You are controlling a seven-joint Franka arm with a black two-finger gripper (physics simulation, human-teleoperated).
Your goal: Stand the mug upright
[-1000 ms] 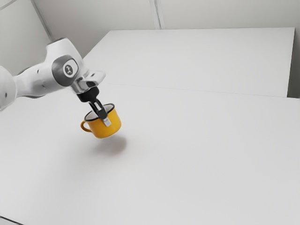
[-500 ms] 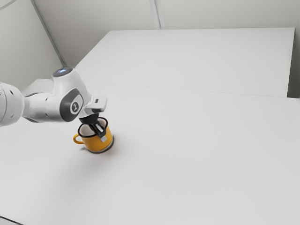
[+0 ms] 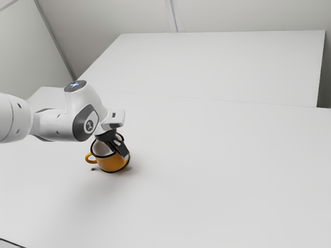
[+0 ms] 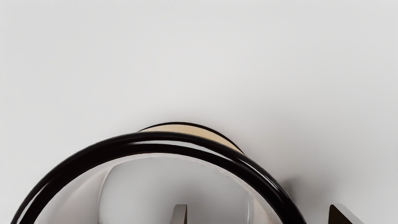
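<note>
The gripper (image 3: 118,151) is over the far-right part of the mug's mouth in the exterior view, angled downward. Beneath it, the yellow mug (image 3: 110,164) rests base-down on the table, mouth up, with its handle toward the exterior view's left; whether a slight tilt remains I cannot tell. In the wrist view the open gripper (image 4: 258,207) straddles the black rim of the mug (image 4: 164,137): one finger is inside the mouth and the other outside, with gaps between them and the wall. The mug's lower inside is partly hidden.
The white table (image 3: 207,181) extends around the mug, toward the exterior view's right and front. Behind it lies another white surface (image 3: 217,62), with pale walls beyond. A thin dark line crosses the exterior view's lower left corner.
The mug, tilted in the air and held by its wall earlier, came down to the table and its base levelled. The hand came down with it, shifted slightly right, and its fingers have opened.
</note>
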